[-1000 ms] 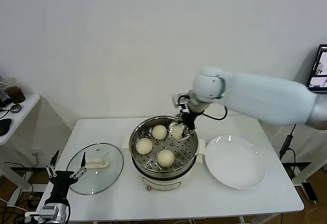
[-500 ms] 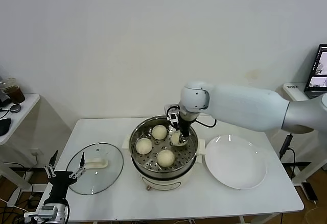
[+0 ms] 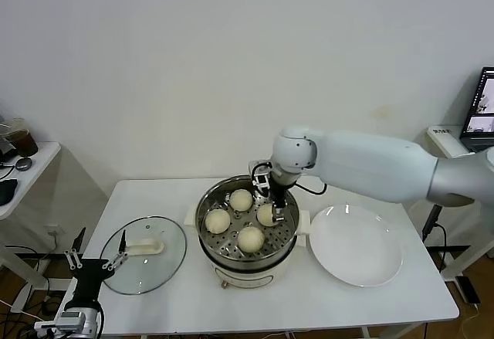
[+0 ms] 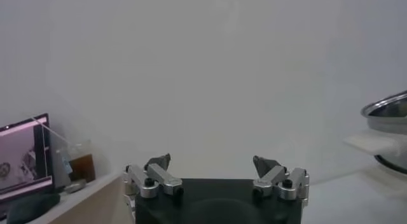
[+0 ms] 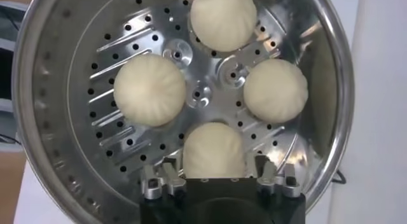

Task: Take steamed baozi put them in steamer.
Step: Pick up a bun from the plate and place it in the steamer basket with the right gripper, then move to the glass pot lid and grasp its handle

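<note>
Several steamed baozi lie on the perforated tray of the steamer (image 3: 204,209), all pale, round and apart from each other. The one nearest my right gripper (image 3: 274,200) is a baozi (image 3: 266,215) at the tray's right side. In the right wrist view that baozi (image 5: 213,149) sits between the spread fingers (image 5: 166,175), with a small gap on each side, and the right gripper (image 5: 216,168) is open above it. The other baozi (image 5: 150,90) (image 5: 276,90) (image 5: 224,18) ring the tray's centre. My left gripper (image 3: 96,262) hangs open and idle above the table's left front corner.
A flat white plate (image 3: 355,245) lies right of the steamer. The glass lid (image 3: 144,255) with a white handle rests on the table to the left. A side table (image 3: 23,171) stands far left, and a monitor (image 3: 482,101) far right.
The right gripper came down into the steamer with the baozi, set it on the tray's right side and opened. The left arm has stayed where it was.
</note>
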Robot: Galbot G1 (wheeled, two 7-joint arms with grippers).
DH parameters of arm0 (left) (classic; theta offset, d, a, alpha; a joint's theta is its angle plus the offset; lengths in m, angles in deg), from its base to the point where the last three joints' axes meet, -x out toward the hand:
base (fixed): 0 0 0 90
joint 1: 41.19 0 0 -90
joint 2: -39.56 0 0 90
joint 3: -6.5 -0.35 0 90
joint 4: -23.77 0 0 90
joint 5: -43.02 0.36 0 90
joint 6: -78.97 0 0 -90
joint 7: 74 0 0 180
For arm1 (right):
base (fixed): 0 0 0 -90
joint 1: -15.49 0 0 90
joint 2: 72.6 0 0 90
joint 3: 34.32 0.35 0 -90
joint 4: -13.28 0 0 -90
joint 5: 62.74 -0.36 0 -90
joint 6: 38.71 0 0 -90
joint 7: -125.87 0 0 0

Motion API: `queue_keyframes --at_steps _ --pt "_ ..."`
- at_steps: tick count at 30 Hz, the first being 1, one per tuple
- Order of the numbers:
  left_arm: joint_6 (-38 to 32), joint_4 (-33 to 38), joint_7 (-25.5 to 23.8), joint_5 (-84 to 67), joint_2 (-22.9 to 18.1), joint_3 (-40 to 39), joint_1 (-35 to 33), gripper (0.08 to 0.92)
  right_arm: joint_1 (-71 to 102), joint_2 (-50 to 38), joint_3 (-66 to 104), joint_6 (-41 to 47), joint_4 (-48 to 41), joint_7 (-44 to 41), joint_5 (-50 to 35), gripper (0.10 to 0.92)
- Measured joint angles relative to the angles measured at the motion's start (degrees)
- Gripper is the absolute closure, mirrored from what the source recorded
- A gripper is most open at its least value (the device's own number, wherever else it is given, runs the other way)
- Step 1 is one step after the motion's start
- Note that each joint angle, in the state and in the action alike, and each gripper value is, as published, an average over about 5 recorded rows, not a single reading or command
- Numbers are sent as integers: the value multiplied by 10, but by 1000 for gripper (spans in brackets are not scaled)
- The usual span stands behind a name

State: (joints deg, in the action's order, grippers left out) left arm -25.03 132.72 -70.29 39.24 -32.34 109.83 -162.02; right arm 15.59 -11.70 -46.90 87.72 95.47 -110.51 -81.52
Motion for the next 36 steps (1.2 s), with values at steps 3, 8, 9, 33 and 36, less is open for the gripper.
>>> queue_keyframes --at_steps 3,8,9,33,36 --pt "0 0 0 0 0 -1 1 177 0 -21 15 0 22 9 8 204" --pt "-2 0 0 -3 1 0 0 177 25 -75 62 1 73 59 5 203" --pt "-3 1 0 -4 1 0 0 177 35 -89 75 0 84 76 1 203" --pt "-19 4 3 15 -23 -21 -16 177 809 -66 799 -443 187 439 146 203" --pt "-15 3 7 30 -22 -23 -16 177 894 -8 882 -491 196 446 167 203"
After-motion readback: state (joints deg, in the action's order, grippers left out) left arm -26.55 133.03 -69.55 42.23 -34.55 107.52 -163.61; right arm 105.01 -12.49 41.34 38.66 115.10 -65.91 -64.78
